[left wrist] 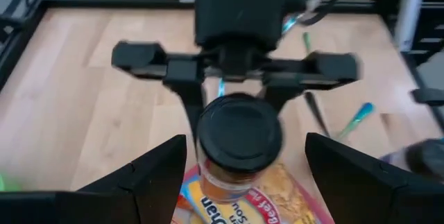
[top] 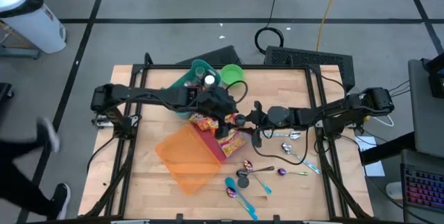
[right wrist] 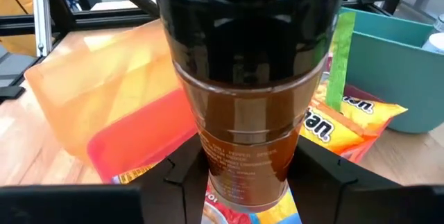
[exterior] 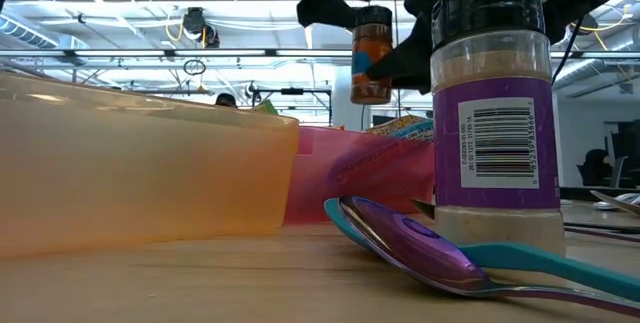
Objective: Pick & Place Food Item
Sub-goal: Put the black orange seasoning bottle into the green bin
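Wooden slatted desk [top: 139, 175] inside a dark metal frame; left to right across the top:

Orange translucent plastic bin [top: 187, 156], rectangular, lying toward the front-left of centre; pink-red translucent bin [top: 214, 143] touching its right side, flat orange-yellow noodle packets [top: 232, 141] spilling from it.

Teal plastic tub [top: 194, 77] at the rear edge, a lime-green round bowl [top: 232, 75] just beside it on the right.

Left gripper [left wrist: 239, 175] above the desk's centre; broad dark fingers [left wrist: 156, 172] spread wide either side of the jar, gripping nothing.

Task item: spice jar [right wrist: 243, 113], cylindrical, clear plastic over brown contents, glossy black round cap; raised off the desk, above the noodle packets near the centre.

Right gripper [top: 239, 121] clamped around the jar's body; jar upright between its dark fingers [left wrist: 191, 96].

Second shaker [exterior: 495, 113], purple label with barcode, black cap, pale granules, standing toward the front edge.

Spoons [top: 260, 172] scattered front-right; shiny purple metal bowls, teal and green handles.
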`<state>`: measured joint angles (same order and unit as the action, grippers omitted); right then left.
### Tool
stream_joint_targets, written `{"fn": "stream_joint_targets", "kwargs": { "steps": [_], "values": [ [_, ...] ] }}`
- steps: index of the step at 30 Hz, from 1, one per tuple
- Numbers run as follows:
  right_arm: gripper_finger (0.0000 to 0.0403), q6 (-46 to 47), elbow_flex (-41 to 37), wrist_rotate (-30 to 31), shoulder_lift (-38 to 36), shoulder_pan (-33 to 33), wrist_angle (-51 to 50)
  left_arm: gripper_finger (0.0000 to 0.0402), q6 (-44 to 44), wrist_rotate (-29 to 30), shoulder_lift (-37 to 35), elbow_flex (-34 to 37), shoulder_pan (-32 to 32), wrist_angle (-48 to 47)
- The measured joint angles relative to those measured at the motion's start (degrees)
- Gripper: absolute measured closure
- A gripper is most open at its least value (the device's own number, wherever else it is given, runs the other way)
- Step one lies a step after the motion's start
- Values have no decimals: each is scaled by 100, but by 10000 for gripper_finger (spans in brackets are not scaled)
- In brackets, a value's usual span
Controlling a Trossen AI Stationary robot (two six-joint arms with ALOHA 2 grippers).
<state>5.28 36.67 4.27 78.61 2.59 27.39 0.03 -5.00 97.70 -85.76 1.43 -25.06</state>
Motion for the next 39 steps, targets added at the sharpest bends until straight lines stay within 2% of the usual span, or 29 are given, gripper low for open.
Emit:
{"fn": "stream_joint_targets", "kwargs": {
  "steps": [19, 22, 26, 29, 36, 39],
  "values": [
    [252, 40, 2, -9, 2, 13, 110, 106, -185, 100, 301, 5, -68, 472],
    [250, 44, 2, -9, 2, 17, 89, 129, -186, 86, 299, 5, -68, 480],
    [240, 63, 0, -30, 2, 22, 83, 197, -177, 19, 296, 5, -66, 460],
    [227, 66, 2, -25, 2, 22, 65, 197, -168, 48, 267, 5, -55, 392],
    [174, 108, 35, 97, -354, 11, 20, 197, -118, 735, -617, 18, -37, -352],
    [156, 290, -26, -13, -618, 26, -499, 197, 1, 1388, -1250, 253, -49, -497]
  ]
}}
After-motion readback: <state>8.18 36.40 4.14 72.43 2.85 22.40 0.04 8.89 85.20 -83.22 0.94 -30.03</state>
